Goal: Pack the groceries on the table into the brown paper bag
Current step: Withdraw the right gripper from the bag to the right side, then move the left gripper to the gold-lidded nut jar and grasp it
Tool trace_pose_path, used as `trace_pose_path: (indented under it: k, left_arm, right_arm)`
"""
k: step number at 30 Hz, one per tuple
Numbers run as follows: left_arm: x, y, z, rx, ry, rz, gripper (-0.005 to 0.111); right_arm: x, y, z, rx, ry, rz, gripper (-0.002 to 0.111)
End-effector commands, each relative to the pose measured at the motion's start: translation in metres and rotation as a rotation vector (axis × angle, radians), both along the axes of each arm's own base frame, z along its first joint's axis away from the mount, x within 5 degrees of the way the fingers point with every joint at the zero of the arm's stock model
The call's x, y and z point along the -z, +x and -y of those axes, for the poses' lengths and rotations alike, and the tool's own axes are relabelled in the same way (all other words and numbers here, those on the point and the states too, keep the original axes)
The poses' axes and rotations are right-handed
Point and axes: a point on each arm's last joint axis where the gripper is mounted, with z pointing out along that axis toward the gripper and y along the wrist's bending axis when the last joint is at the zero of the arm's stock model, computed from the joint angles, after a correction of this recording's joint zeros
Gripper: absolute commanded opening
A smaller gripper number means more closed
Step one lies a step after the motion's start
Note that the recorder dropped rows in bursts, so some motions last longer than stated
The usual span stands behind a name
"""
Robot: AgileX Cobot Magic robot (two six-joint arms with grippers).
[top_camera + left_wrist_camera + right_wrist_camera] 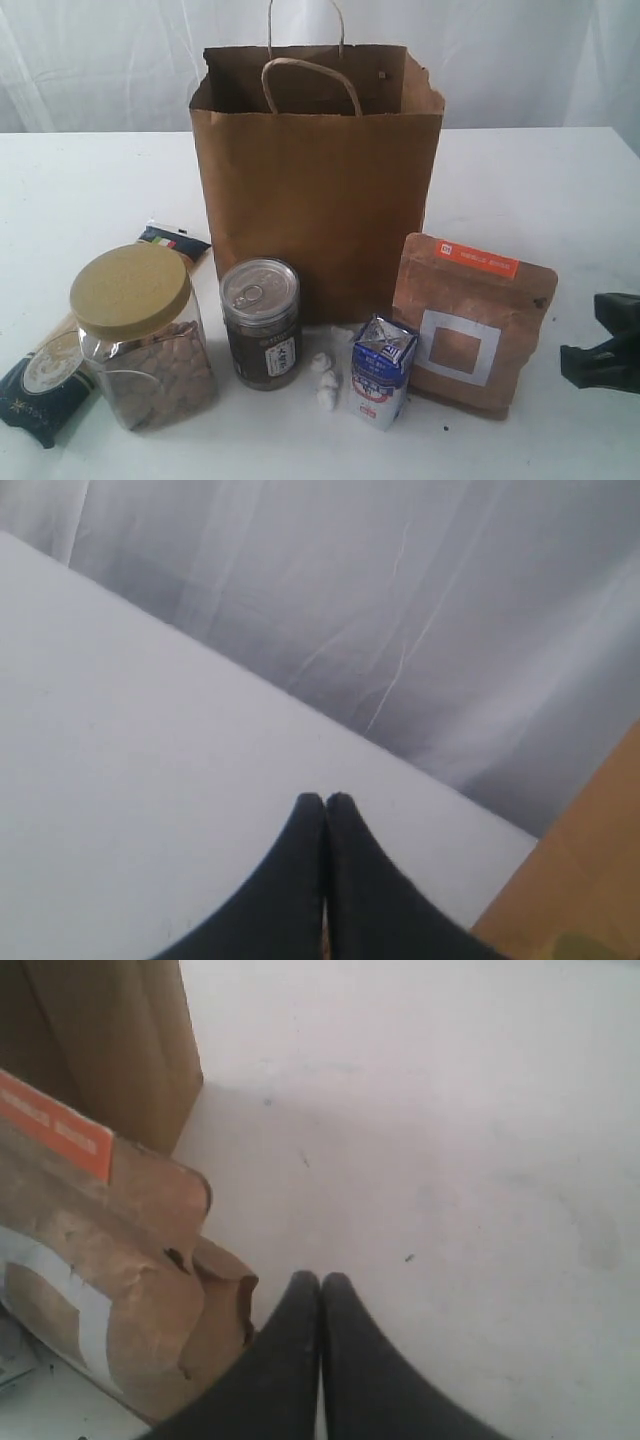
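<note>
**A:** Where is the brown paper bag (318, 190)?

**B:** Upright in the middle of the white desk (90, 180), mouth open, both loop handles raised. A pale curtain (100, 60) hangs behind it.

**A:** And the groceries, taking the bag as the dial's centre in the exterior view?

**B:** All are outside the bag, on the desk. The tan-lidded clear jar (145, 335) stands at 8 o'clock, with brown pieces filling its lower part. The long spaghetti packet (45, 385) lies flat, also towards 8 o'clock, partly hidden behind the jar. The dark can (262, 322) stands at 7 o'clock, just beside the jar, pull-tab lid up. The blue-white mini carton (380, 372) stands at 5 o'clock. The brown pouch with orange label (470, 325) stands at 4 o'clock, just beside the carton.

**A:** Anything between the can and the carton?

**B:** A few small white lumps (325, 380); I cannot tell what they are.

**A:** The right end effector (321, 1278)?

**B:** Its fingers are pressed together, gripping nothing. It sits low at the exterior view's 3 o'clock edge, apart from the pouch. Its wrist view shows the pouch's crumpled top corner near the tips.

**A:** The left end effector (325, 798)?

**B:** Also pinched together and empty, over bare desk. The exterior view does not show it.
</note>
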Motion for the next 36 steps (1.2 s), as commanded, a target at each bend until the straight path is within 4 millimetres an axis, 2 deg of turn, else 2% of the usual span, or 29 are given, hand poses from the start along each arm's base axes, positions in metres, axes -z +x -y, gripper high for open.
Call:
trace_pose_path:
  k: [1, 2, 4, 7, 9, 11, 13, 16, 19, 23, 27, 31, 33, 36]
  left_arm:
    - [-0.034, -0.01, -0.01, -0.108, -0.008, 0.394, 0.0]
    - [-0.042, -0.014, -0.013, -0.151, -0.005, 0.496, 0.0]
    - [-0.057, -0.021, -0.019, -0.209, -0.045, 0.59, 0.0]
    - [-0.085, -0.023, -0.022, -0.231, -0.102, 0.6, 0.0]
    - [-0.109, -0.02, -0.02, -0.239, 0.011, 0.573, 0.0]
    - [-0.13, -0.007, -0.015, -0.222, 0.193, 0.458, 0.0]
    - [-0.143, 0.018, -0.009, -0.159, 0.405, 0.267, 0.0]
    - [-0.144, 0.064, -0.003, 0.008, 0.656, -0.07, 0.0]
    - [-0.131, 0.1, -0.001, 0.196, 0.776, -0.41, 0.0]
    - [-0.115, 0.13, -0.001, 0.396, 0.742, -0.757, 0.0]
    - [-0.105, 0.136, 0.006, 0.592, 0.622, -1.013, 0.0]
    - [-0.106, 0.135, 0.015, 0.718, 0.548, -1.062, 0.0]
    - [-0.107, 0.133, 0.021, 0.83, 0.599, -1.013, 0.002]
    - [-0.112, 0.127, 0.036, 1.075, 0.641, -0.87, 0.014]
  right_arm:
    - [0.0, 0.005, -0.008, -0.06, 0.04, 0.028, 0.0]
    - [-0.004, 0.004, -0.011, -0.107, 0.039, 0.073, 0.0]
    - [-0.012, 0.002, -0.017, -0.196, 0.032, 0.164, 0.0]
    - [-0.01, -0.003, -0.021, -0.27, 0.028, 0.222, 0.0]
    - [0.0, -0.006, -0.02, -0.275, 0.024, 0.194, 0.0]
    - [0.011, -0.011, -0.019, -0.273, 0.022, 0.158, 0.0]
    - [0.017, -0.013, -0.018, -0.273, 0.018, 0.138, 0.0]
    - [0.019, -0.014, -0.018, -0.273, 0.017, 0.133, 0.0]
    - [0.018, -0.014, -0.018, -0.277, 0.024, 0.138, 0.0]
    - [0.018, -0.014, -0.018, -0.276, 0.022, 0.137, 0.0]
    - [0.019, -0.014, -0.018, -0.275, 0.024, 0.136, 0.0]
    - [0.019, -0.014, -0.018, -0.275, 0.024, 0.136, 0.0]
    - [0.019, -0.014, -0.018, -0.275, 0.024, 0.136, 0.0]
    - [0.019, -0.014, -0.018, -0.274, 0.023, 0.135, 0.0]
